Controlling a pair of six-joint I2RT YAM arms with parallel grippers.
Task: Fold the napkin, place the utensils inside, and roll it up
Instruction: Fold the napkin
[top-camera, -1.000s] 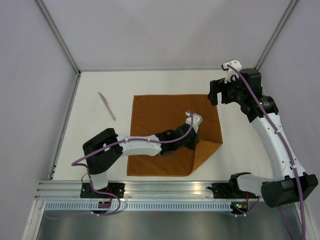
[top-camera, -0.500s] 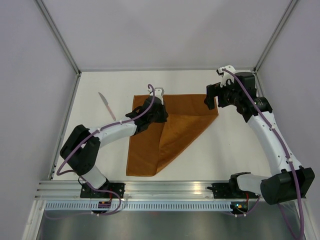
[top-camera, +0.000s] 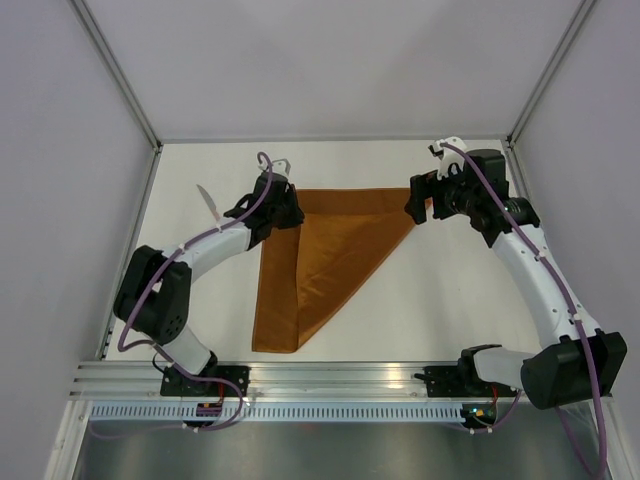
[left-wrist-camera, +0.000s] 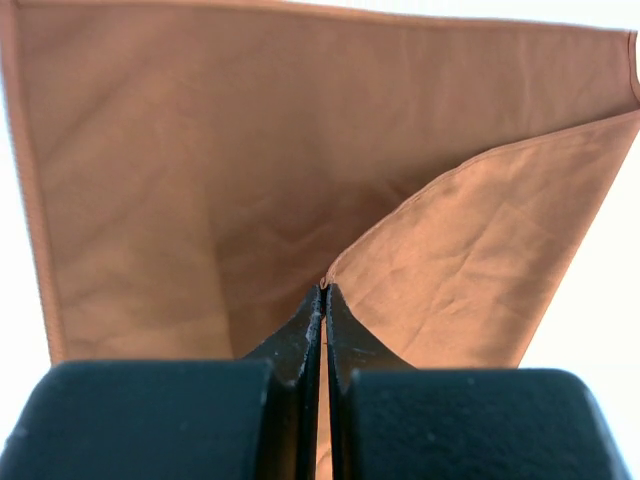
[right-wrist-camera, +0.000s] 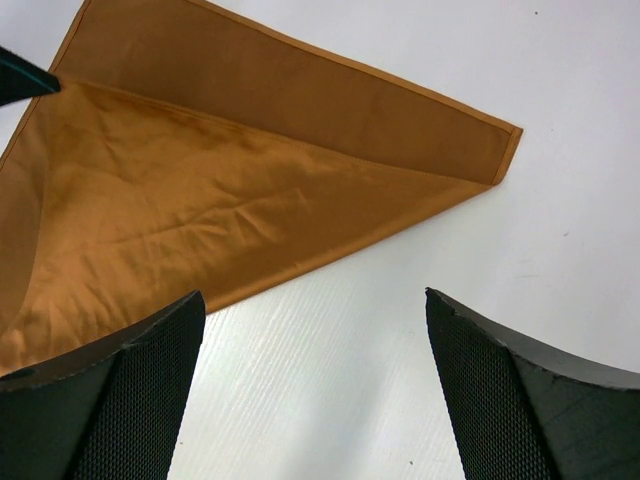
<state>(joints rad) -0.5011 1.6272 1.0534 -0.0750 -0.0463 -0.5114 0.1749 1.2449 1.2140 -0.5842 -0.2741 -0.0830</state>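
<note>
The rust-brown napkin (top-camera: 335, 240) lies folded over on itself into a rough triangle, with its long fold running from the far right corner to the near left corner. My left gripper (top-camera: 284, 212) is at the napkin's far left corner, shut on the folded-over corner of cloth (left-wrist-camera: 340, 270), which is pinched at my left gripper's (left-wrist-camera: 324, 290) tips. My right gripper (top-camera: 414, 204) hovers open beside the napkin's far right corner (right-wrist-camera: 500, 150), and nothing lies between my right gripper's (right-wrist-camera: 315, 305) fingers but bare table. A silvery knife (top-camera: 205, 197) lies left of the napkin, partly behind the left arm.
White walls and metal frame posts (top-camera: 115, 70) close the table on three sides. An aluminium rail (top-camera: 330, 375) with the arm bases runs along the near edge. White table surface (top-camera: 470, 300) shows to the right of the napkin.
My left gripper carried the napkin's near right corner up and across to the far left corner, folding the cloth diagonally. The right gripper shifted slightly left toward the napkin's far right corner.
</note>
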